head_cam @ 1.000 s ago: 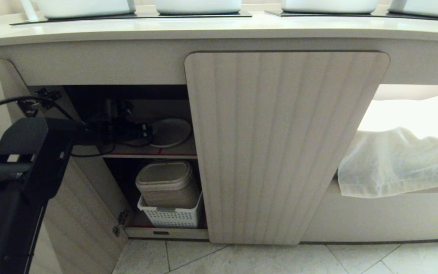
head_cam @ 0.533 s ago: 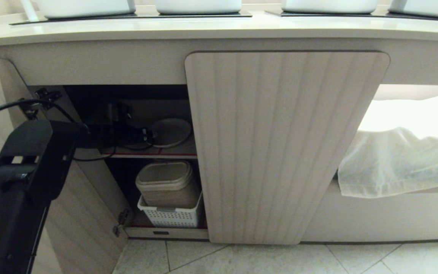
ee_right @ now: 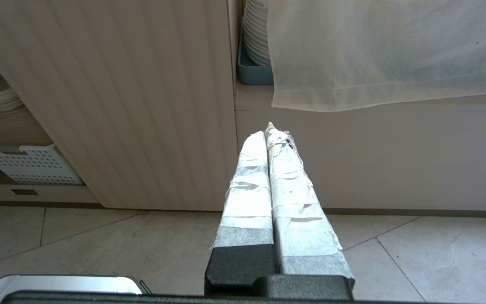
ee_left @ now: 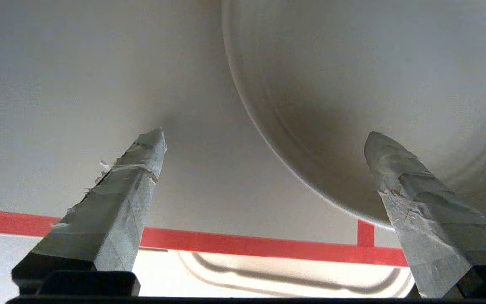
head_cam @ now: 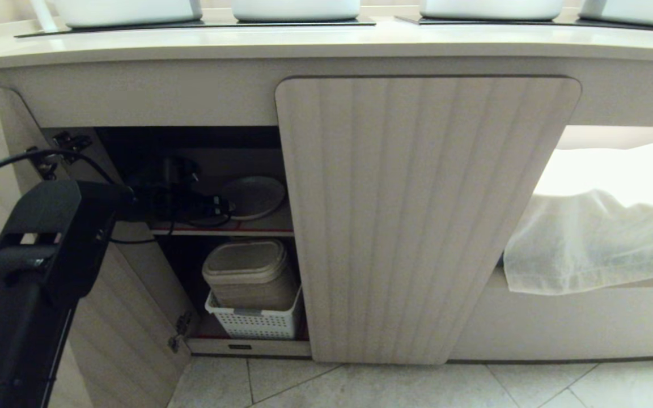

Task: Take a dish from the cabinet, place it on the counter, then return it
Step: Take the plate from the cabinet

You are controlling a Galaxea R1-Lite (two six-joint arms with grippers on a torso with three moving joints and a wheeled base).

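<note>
Left tool [ee_left: 264, 135] was seen inside the cabinet [head_cam: 425, 218], fingers spread wide and holding nothing; the dish [ee_left: 373, 97] lay flat on the red-edged shelf [ee_left: 251, 247], one finger over its rim, the other beside it. A good grasp would need the rim's edge centred between the fingers before closing; the dish, being round, showed no long axis, face up. Right tool [ee_right: 273, 131] was parked low, fingers pressed together.

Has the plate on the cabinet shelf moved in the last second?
No. The plate sits in the same spot against the closed fluted door and the shelf's red edge.
</note>
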